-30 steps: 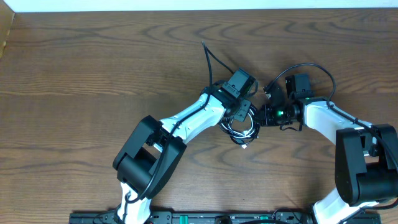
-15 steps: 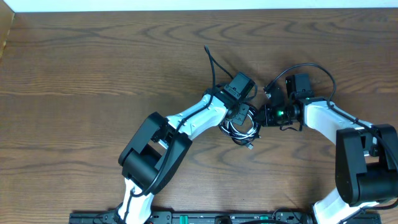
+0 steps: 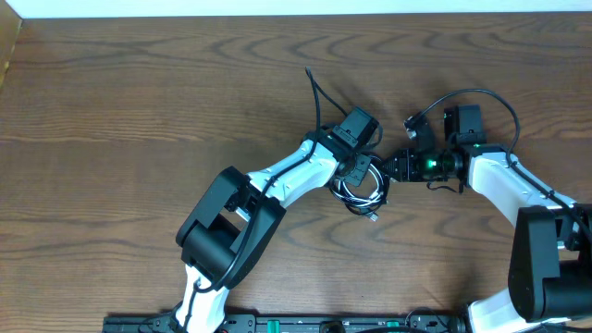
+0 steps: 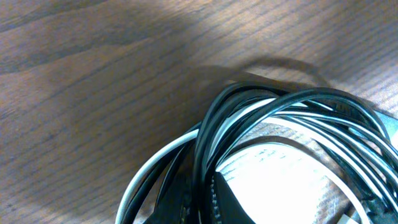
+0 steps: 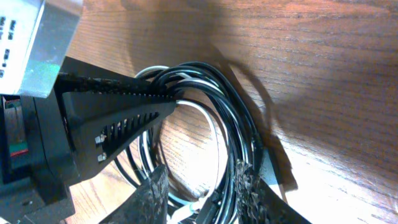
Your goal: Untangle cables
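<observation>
The cables (image 3: 363,190), a knot of thin black cords with one white cord (image 5: 208,121) looped through them, lie coiled in the middle of the wooden surface (image 3: 139,111), between the two robot arms. A small pale plug (image 3: 373,217) pokes out on the near side.

The left hand (image 5: 171,102) is clenched on the top of the bundle, several strands pinched at its tip. Its own wrist view shows the coil close up, with much of the wooden surface around it. The right hand (image 5: 202,171) reaches in from the opposite side with its fingers (image 5: 249,186) apart, at the right edge of the coil, where black strands and a white end run through the gap without being pinched.

The work looks to be at an early stage, with one hand anchoring the tangle while the other lines up on a strand, and no cord has yet been separated. The next move likely calls for the right hand to close on a single cord, not several, and draw it sideways away from the anchored bundle. The strands lie tightly stacked there, so picking out one will take a careful placement.
</observation>
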`<state>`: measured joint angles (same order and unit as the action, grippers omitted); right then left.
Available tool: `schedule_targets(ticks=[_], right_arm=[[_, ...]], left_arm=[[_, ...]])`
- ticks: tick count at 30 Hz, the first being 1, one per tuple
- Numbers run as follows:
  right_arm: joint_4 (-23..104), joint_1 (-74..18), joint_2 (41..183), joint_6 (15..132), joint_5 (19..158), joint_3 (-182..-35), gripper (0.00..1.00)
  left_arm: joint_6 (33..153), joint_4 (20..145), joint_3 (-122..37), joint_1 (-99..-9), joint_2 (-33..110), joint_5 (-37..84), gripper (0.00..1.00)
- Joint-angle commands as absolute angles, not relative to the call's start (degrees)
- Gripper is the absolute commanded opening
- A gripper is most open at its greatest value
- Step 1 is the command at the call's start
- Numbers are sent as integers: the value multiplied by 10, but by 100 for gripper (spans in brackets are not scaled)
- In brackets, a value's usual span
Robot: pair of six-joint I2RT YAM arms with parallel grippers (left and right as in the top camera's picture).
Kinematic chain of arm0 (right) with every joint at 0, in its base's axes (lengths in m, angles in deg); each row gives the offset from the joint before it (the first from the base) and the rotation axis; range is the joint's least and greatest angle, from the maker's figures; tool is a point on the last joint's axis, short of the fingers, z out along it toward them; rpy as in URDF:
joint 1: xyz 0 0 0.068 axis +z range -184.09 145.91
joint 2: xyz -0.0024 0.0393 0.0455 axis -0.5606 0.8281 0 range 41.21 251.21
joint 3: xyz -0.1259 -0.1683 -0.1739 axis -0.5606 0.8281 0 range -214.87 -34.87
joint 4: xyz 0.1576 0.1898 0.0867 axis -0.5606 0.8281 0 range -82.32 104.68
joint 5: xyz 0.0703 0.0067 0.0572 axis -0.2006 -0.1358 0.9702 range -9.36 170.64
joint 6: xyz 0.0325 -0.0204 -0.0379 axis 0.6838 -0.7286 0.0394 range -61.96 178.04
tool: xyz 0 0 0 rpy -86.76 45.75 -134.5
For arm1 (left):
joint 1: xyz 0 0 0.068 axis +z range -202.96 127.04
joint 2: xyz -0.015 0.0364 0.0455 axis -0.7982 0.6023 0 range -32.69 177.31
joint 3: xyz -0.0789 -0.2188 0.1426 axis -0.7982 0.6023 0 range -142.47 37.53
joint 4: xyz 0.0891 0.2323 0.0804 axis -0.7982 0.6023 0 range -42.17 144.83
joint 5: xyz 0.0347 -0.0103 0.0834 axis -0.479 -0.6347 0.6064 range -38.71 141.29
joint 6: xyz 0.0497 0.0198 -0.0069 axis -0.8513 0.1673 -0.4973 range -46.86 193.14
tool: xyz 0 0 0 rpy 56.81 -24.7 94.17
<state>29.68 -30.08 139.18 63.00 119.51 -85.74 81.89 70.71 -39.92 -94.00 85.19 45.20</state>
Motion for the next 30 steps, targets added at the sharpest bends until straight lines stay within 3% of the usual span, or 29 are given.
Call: schedule_targets(ticks=[1,9,17,30], right_arm=[[298,-291,1394,623,1168,-857,31],[296,-271,1397,623,1041,-857,30],[293,-271,1418,638,1045,-857,25],[279,-238,1426,612,1061,-857,29]], left_arm=[[802,707,-396,-941,856,426,8],[792,706,-397,-941,856,425,7],[792,704,-397,-941,856,425,8],[792,704,-397,-941,856,425,8]])
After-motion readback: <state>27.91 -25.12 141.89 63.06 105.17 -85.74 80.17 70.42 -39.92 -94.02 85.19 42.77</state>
